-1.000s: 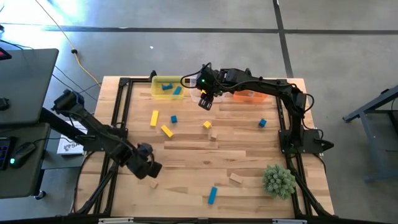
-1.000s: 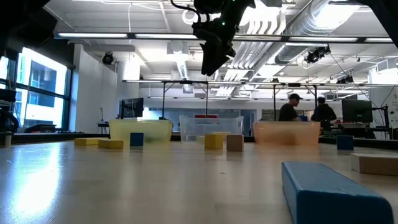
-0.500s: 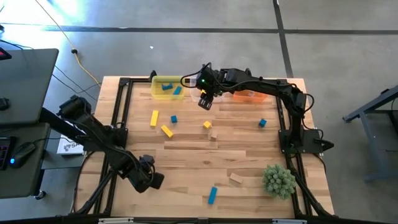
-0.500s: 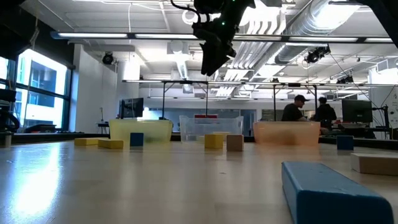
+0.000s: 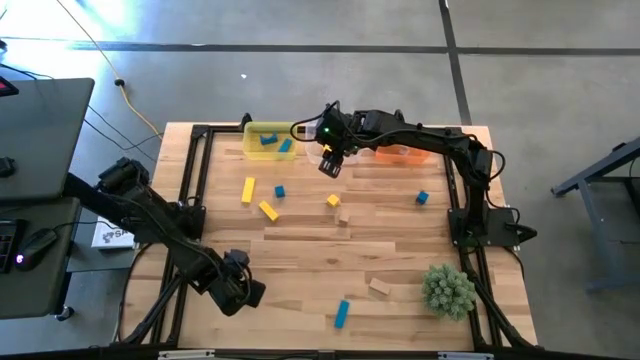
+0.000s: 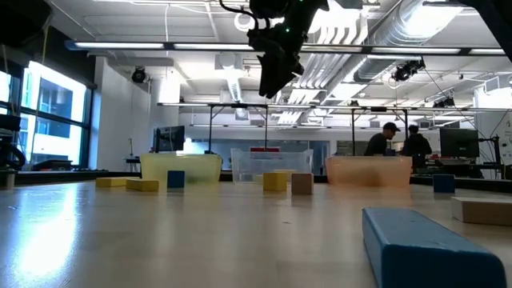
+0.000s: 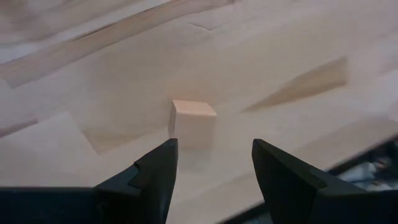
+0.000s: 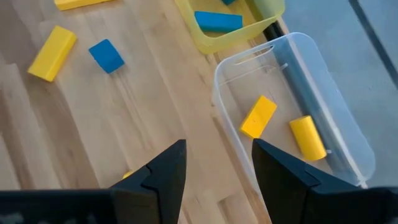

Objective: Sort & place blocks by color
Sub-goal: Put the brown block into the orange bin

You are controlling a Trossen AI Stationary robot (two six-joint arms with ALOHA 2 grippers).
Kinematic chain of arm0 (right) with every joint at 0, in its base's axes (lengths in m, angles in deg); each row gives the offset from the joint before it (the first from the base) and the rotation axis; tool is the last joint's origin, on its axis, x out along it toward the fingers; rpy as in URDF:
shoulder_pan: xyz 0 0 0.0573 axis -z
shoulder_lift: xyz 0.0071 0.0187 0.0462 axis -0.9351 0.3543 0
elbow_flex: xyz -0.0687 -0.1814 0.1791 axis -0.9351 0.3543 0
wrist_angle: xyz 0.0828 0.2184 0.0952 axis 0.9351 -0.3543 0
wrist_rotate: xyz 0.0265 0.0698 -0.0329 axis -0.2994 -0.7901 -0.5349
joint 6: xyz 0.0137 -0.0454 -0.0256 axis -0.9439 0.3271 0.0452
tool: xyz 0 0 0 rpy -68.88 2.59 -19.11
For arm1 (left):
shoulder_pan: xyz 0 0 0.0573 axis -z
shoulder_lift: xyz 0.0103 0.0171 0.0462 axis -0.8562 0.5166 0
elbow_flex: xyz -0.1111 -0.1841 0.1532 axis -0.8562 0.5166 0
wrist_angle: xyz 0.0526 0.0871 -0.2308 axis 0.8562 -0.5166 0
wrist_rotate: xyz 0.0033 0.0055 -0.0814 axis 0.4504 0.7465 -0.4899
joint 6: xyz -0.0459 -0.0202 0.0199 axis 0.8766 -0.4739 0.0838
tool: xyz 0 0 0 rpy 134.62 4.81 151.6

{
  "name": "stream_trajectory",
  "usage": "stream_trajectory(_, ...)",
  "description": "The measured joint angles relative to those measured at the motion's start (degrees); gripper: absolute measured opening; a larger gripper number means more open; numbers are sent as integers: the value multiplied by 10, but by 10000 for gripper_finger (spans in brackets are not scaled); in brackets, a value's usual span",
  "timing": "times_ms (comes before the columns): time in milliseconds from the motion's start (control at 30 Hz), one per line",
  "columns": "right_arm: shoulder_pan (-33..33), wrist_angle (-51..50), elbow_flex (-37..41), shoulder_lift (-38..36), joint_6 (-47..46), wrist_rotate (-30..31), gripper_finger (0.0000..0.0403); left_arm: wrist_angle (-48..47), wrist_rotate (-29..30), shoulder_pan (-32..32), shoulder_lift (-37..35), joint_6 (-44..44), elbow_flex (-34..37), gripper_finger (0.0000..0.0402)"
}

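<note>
Blocks lie scattered on the table: two yellow bars point(image 5: 247, 190) point(image 5: 268, 210), a blue cube point(image 5: 279, 191), a yellow cube point(image 5: 332, 201), a tan cube point(image 5: 343, 214), a blue cube point(image 5: 422, 198), a tan block point(image 5: 379, 287) and a blue bar point(image 5: 342, 313). My left gripper point(image 5: 238, 287) point(image 7: 214, 148) is open and low near the table's near-left corner. A small tan cube point(image 7: 193, 121) rests flat on the wood just beyond its fingertips, untouched. My right gripper point(image 5: 330, 161) point(image 8: 217, 149) is open and empty, held high by the bins at the far edge.
Three bins stand along the far edge: a yellow bin point(image 5: 268, 138) holding blue blocks point(image 8: 217, 20), a clear bin point(image 8: 311, 81) holding two yellow blocks point(image 8: 258, 116), and an orange bin point(image 5: 398, 153). A spiky green plant ball point(image 5: 447, 290) sits near the right corner. People stand in the room behind point(image 6: 392, 140).
My left gripper has moved toward the table's near edge and down, ending with its open fingers just short of the small tan cube. The blocks have not moved.
</note>
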Motion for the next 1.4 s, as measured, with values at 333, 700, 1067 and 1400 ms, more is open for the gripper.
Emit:
stream_trajectory(333,0,-4,0,0,0,-4,171,3,-2,0,79,-8,-30,197)
stream_trajectory(700,0,-5,0,0,0,-4,171,-3,0,0,112,-9,-43,197)
stream_trajectory(1067,0,-3,0,0,2,-4,171,-98,22,-1,106,-21,-83,197)
stream_trajectory(1400,0,-4,0,0,2,-4,171,-91,0,-2,124,-50,-84,197)
